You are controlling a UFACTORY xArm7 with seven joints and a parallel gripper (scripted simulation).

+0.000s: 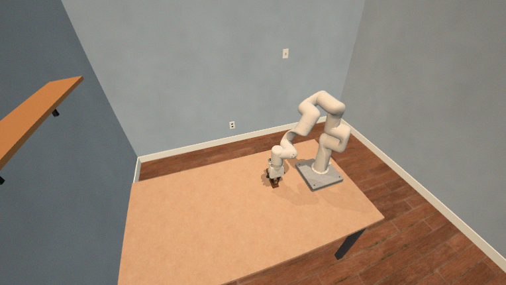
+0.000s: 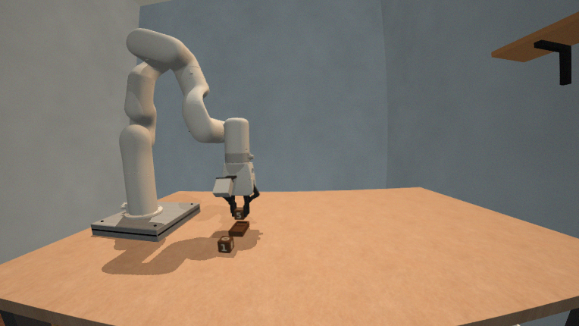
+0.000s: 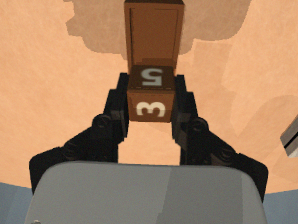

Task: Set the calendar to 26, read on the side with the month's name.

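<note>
One brown cube (image 2: 239, 214) (image 3: 151, 95) sits pinched in my end effector (image 1: 274, 179) (image 2: 239, 212) (image 3: 151, 87) above the smooth tan table (image 1: 212, 219) (image 2: 344, 251) (image 3: 35, 100), near blue-grey walls (image 1: 212, 70) (image 2: 283, 101).

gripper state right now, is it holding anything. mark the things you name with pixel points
Gripper (image 1: 273, 179) (image 2: 239, 214) (image 3: 151, 87): shut on the cube showing a 5 (image 2: 239, 214) (image 3: 151, 77).

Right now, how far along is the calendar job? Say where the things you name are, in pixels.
Done: the tray (image 2: 234, 233) (image 3: 154, 30) sits flat on the table. In hand: the gripper (image 2: 239, 214) (image 3: 151, 87) holds a cube (image 2: 239, 214) (image 3: 150, 106) showing 5, above table level. Left: seat it and the 1-faced cube (image 2: 225, 245), now outside the tray, as 26, release, and withdraw.
</note>
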